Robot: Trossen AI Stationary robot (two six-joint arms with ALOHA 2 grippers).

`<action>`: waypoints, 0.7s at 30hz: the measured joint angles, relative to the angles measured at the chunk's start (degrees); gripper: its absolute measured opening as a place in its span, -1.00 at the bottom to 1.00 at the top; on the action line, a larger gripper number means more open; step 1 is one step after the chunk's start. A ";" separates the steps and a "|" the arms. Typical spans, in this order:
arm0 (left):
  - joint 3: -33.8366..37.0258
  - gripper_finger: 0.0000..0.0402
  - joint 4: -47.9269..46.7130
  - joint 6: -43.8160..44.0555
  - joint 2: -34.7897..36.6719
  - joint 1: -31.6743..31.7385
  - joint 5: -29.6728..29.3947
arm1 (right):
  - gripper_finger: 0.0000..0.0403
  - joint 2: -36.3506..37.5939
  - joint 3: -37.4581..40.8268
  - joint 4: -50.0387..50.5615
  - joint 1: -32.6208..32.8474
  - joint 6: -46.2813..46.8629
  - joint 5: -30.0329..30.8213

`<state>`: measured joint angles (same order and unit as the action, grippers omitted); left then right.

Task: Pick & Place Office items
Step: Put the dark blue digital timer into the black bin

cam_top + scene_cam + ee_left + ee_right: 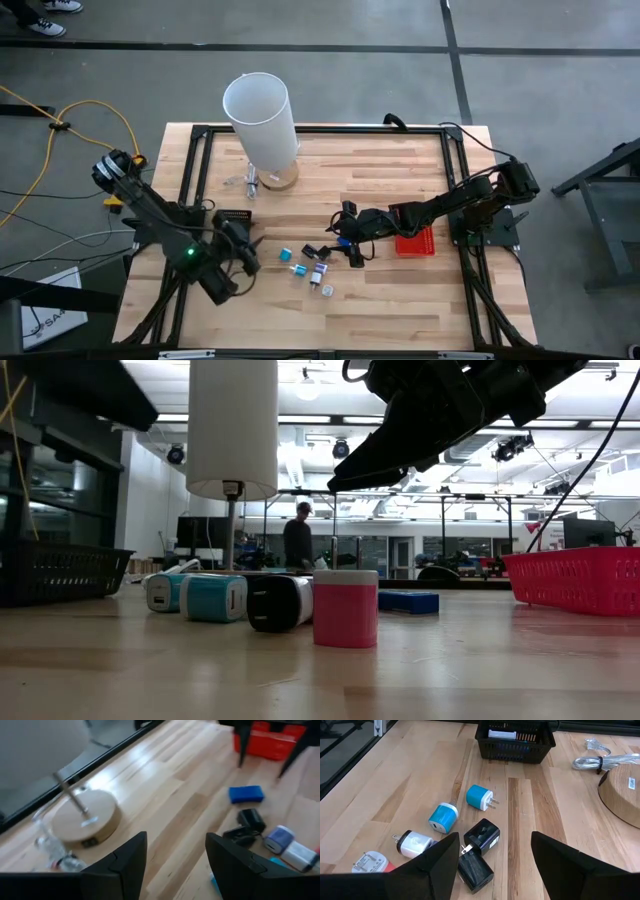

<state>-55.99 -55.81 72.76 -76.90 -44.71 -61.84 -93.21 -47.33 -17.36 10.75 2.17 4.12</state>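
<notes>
Low view: nearest us sits a pink-and-white cylinder (345,608), w/ a black charger (279,603) touching its 9 o'clock side, then a teal charger (213,598) and a white-teal one (163,591) further that way. A blue block (408,601) lies behind at 3 o'clock; the red basket (577,578) is far at 3. The right gripper (385,465) hangs above the cluster, nothing in it.

High view: we see the office items (316,262) mid-table, between both arms. The left gripper (243,250) is at their 9 o'clock, beside a black basket (230,217). The white cylinder lamp (262,120) stands at 12.

Left wrist view: fingers (120,865) parted, empty; the lamp's wooden base (85,817) is beyond them.

Right wrist view: fingers (432,865) spread wide, holding nothing, over two black adapters (479,851); a teal plug (480,798) lies apart, toward the black basket.
</notes>
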 joint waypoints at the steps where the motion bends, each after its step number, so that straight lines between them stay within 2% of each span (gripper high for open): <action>1: 0.00 -0.03 2.47 -3.62 0.00 0.42 -0.01 | 0.17 0.00 0.02 0.00 -0.01 0.02 0.02; 5: 0.00 -0.03 12.14 -18.11 0.00 2.03 0.31 | 0.17 0.00 0.00 0.00 0.01 0.00 0.00; 10: -0.02 -0.03 22.58 -33.13 0.00 4.19 5.15 | 0.17 0.00 0.00 0.01 -0.01 0.00 0.02; 14: -0.02 -0.03 26.67 -41.10 0.00 6.38 8.76 | 0.17 0.00 0.01 0.01 0.00 0.01 0.00; 21: -0.02 -0.03 30.98 -53.02 0.00 10.50 11.33 | 0.17 0.00 0.01 0.00 0.00 0.00 0.02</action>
<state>-56.01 -24.82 19.75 -76.90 -34.21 -50.52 -93.21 -47.32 -17.37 10.75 2.17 4.14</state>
